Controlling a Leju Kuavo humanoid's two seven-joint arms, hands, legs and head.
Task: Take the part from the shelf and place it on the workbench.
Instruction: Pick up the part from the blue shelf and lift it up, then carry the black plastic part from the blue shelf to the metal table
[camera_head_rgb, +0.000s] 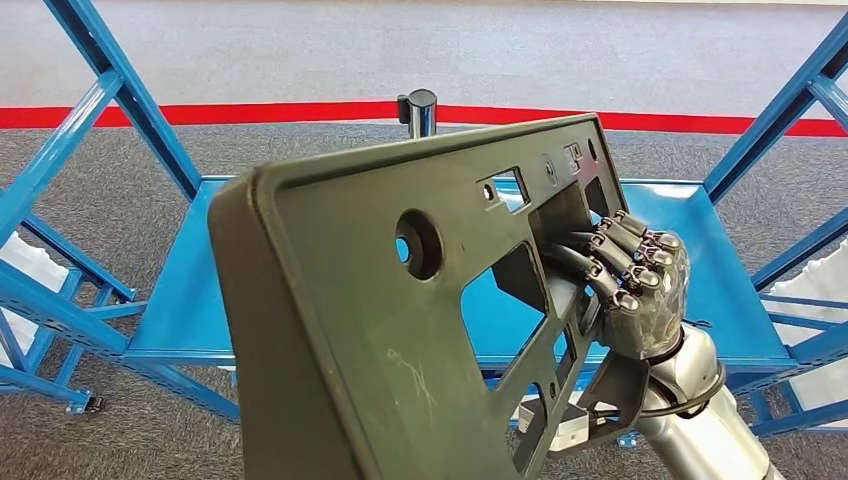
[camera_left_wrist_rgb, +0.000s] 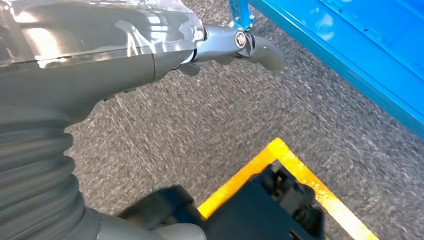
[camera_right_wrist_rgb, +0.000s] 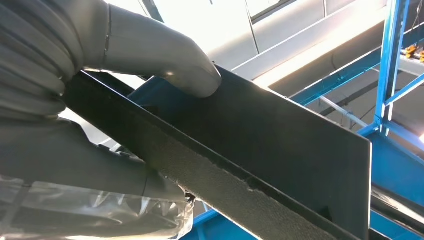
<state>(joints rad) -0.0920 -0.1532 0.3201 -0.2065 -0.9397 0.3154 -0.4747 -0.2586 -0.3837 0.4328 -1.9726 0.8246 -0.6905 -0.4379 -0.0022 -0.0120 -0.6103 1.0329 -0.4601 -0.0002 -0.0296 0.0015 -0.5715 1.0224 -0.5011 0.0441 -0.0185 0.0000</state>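
Observation:
A large dark plastic panel (camera_head_rgb: 370, 330) with several cut-outs and a round hole stands tilted in the air in front of the blue shelf (camera_head_rgb: 180, 300). My right hand (camera_head_rgb: 640, 280) grips it at its right side, fingers hooked through a cut-out. In the right wrist view the thick grey thumb (camera_right_wrist_rgb: 185, 65) presses on the flat back of the panel (camera_right_wrist_rgb: 280, 145). My left hand (camera_left_wrist_rgb: 150, 45) hangs over the grey carpet with its fingers apart, holding nothing.
The blue shelf board (camera_head_rgb: 700, 280) lies bare behind the panel, with slanted blue braces (camera_head_rgb: 120, 90) on both sides. A red line (camera_head_rgb: 250, 113) crosses the floor beyond. Yellow floor tape (camera_left_wrist_rgb: 300, 175) makes a corner around the black base.

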